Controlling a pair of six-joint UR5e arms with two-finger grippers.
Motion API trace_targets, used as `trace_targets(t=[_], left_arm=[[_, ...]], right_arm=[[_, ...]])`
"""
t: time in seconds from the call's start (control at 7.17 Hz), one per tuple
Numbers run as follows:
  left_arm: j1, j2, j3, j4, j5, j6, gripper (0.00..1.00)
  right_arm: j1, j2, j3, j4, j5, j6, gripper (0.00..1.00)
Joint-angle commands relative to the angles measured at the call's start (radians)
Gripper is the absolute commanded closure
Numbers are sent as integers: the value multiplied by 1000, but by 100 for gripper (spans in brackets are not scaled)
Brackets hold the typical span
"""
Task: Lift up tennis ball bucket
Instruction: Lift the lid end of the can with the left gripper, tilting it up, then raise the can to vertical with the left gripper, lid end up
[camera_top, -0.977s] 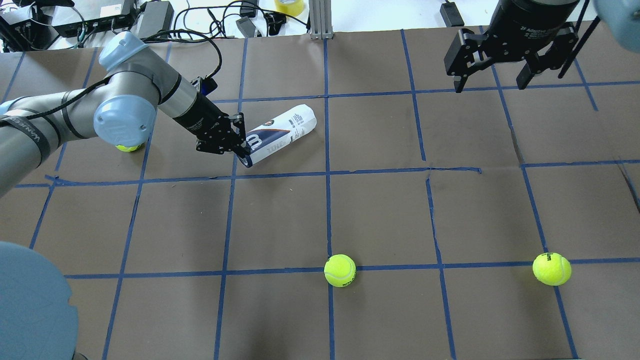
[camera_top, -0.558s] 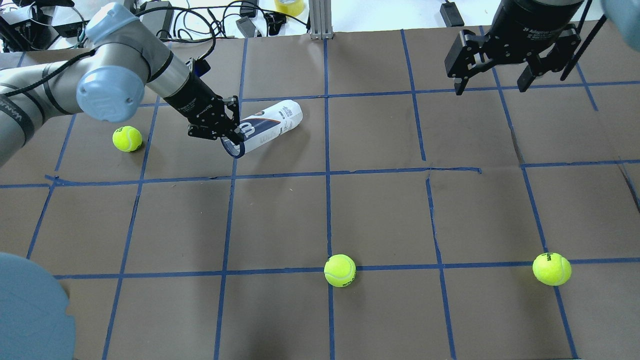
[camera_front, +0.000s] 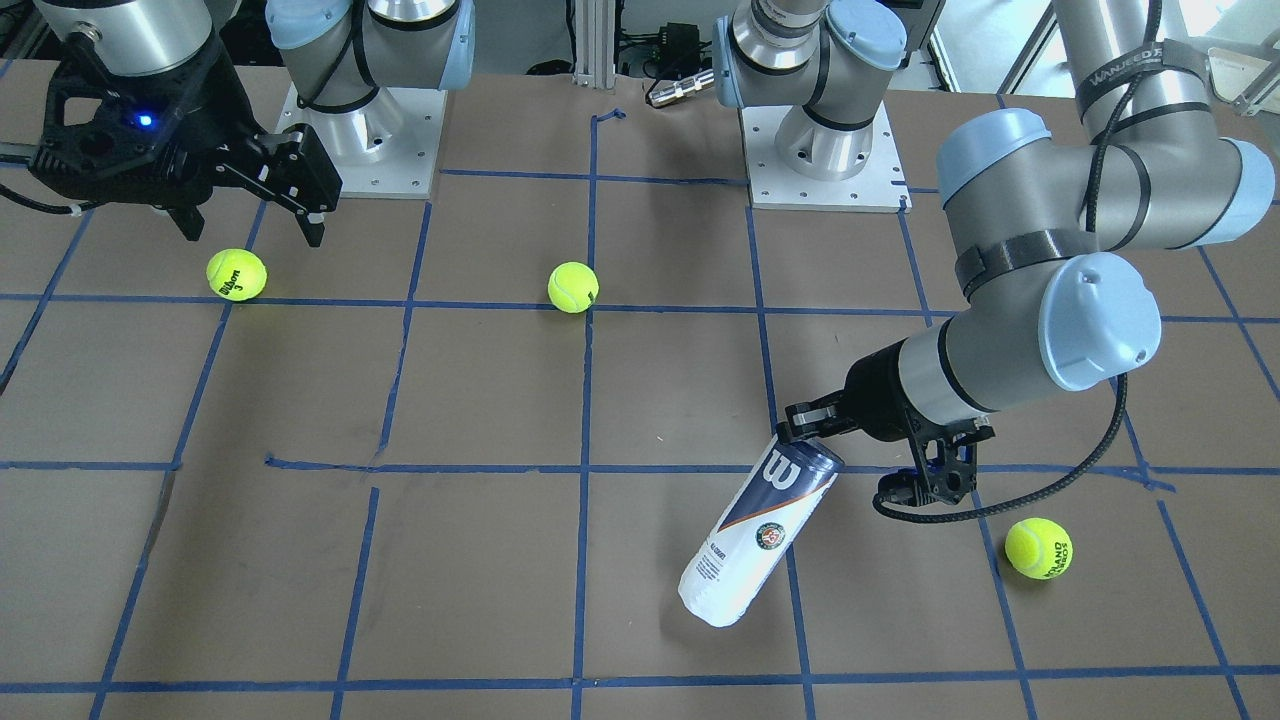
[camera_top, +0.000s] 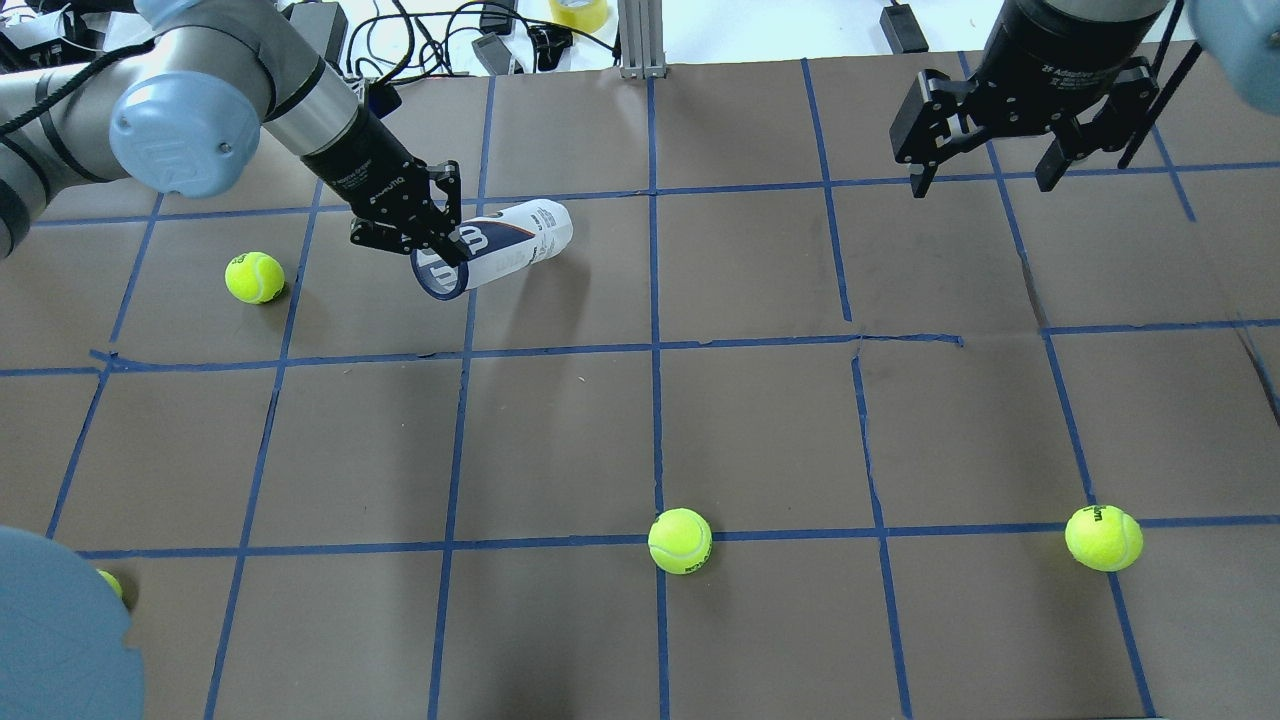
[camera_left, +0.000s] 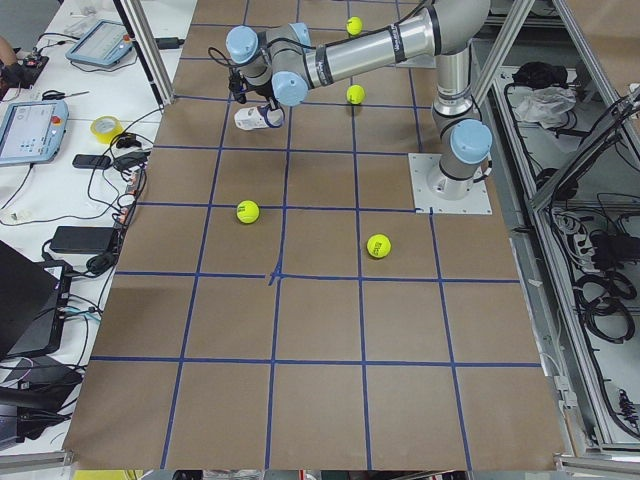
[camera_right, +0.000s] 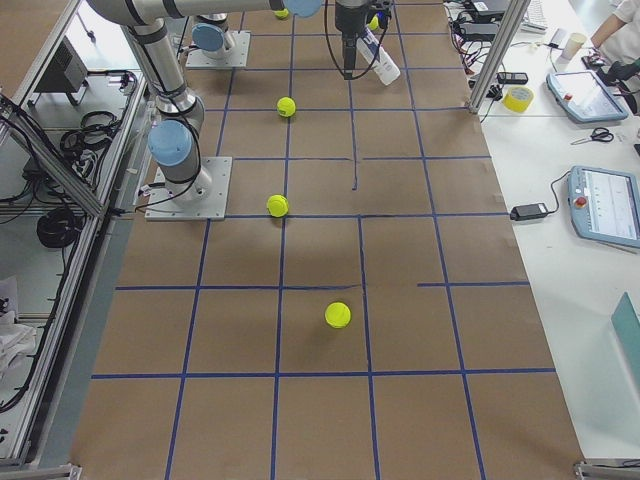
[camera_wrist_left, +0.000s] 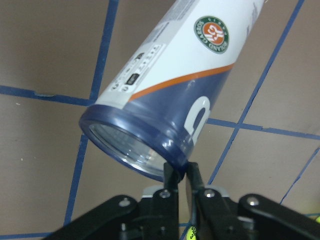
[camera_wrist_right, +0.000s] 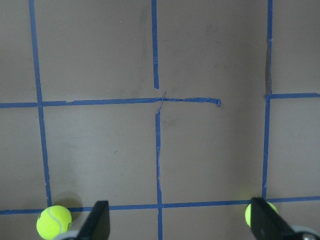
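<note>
The tennis ball bucket (camera_top: 505, 248) is a white and navy tube with a white "W". It hangs tilted, its open navy rim end raised and its white end low. It also shows in the front view (camera_front: 760, 525) and the left wrist view (camera_wrist_left: 175, 75). My left gripper (camera_top: 448, 252) is shut on the bucket's navy rim, one finger inside and one outside, as the left wrist view (camera_wrist_left: 182, 175) and the front view (camera_front: 803, 428) show. I cannot tell whether the white end touches the table. My right gripper (camera_top: 980, 183) is open and empty, high over the far right.
Loose tennis balls lie on the brown paper with its blue tape grid: one left of the bucket (camera_top: 254, 277), one near centre (camera_top: 680, 541), one near right (camera_top: 1103, 538), and one at the near left edge (camera_top: 110, 583). Cables and boxes (camera_top: 300, 30) lie beyond the far edge.
My left arm has moved up, keeping its hold on the rim. The bucket has gone with it and tilts more steeply. The right gripper has not moved.
</note>
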Motion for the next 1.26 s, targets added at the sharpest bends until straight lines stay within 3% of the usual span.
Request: trace_targets(t=[0.0, 0.42, 0.84, 1.12], left_arm=[[-10, 10, 22, -17, 43, -1, 100], [-47, -3, 181, -210, 158, 13, 100], [-117, -18, 238, -305, 429, 105, 100], [-161, -30, 247, -322, 518, 155, 100]], right_arm=[[0, -3, 5, 0, -3, 0, 0], [0, -1, 6, 3, -3, 0, 0], [0, -1, 6, 6, -3, -1, 0], [0, -1, 6, 6, -3, -4, 0]])
